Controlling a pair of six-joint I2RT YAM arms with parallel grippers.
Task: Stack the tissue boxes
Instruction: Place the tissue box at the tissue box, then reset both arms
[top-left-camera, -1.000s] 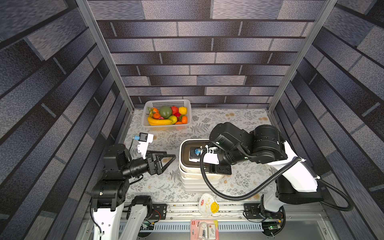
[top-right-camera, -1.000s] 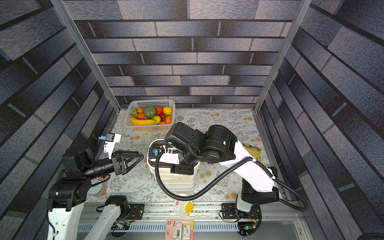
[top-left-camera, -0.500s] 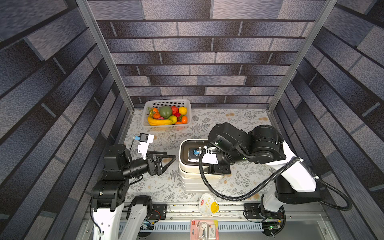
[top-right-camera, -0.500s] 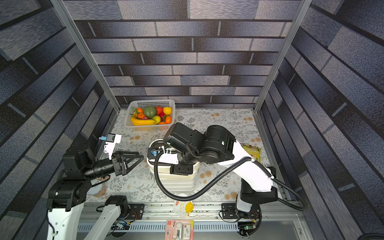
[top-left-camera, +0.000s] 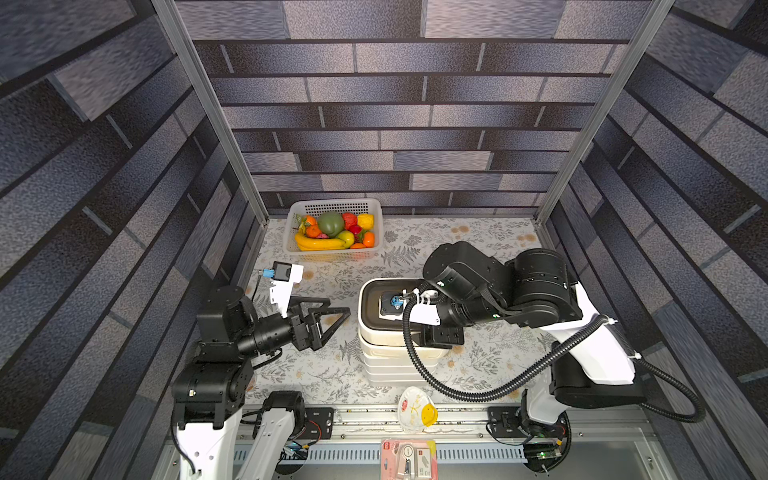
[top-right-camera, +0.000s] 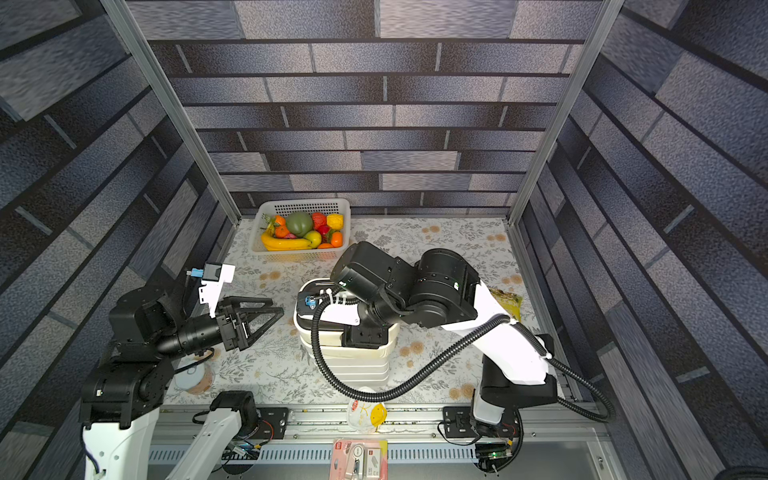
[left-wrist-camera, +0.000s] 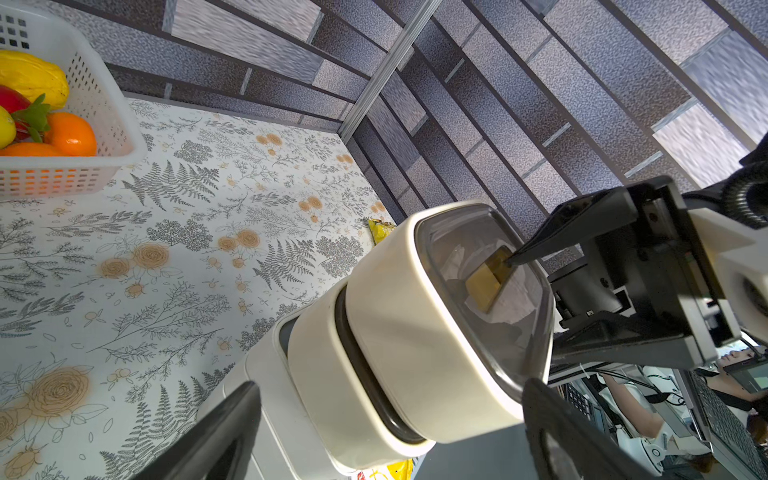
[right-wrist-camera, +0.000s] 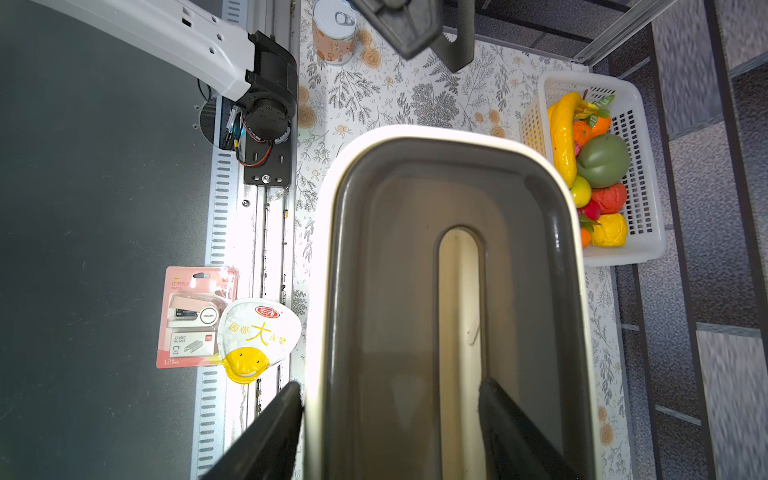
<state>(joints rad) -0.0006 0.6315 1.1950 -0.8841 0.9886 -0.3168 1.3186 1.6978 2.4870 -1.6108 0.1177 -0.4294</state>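
Tissue boxes (top-left-camera: 395, 365), stacked, cream dark-lidded box (top-left-camera: 370, 299) topmost; right gripper (right-wrist-camera: 390, 384) unclenched, straddling its side, one tip in the slot (right-wrist-camera: 459, 332); left gripper (top-left-camera: 339, 304) spread wide, apart.

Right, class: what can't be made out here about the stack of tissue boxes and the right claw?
Lower tissue boxes: lids hidden in both top views by boxes above; count unsure.
Top box: lid partly covered by the right arm in both top views.
Right claw: mostly under its own wrist in both top views; contact with the top box unclear in the right wrist view.
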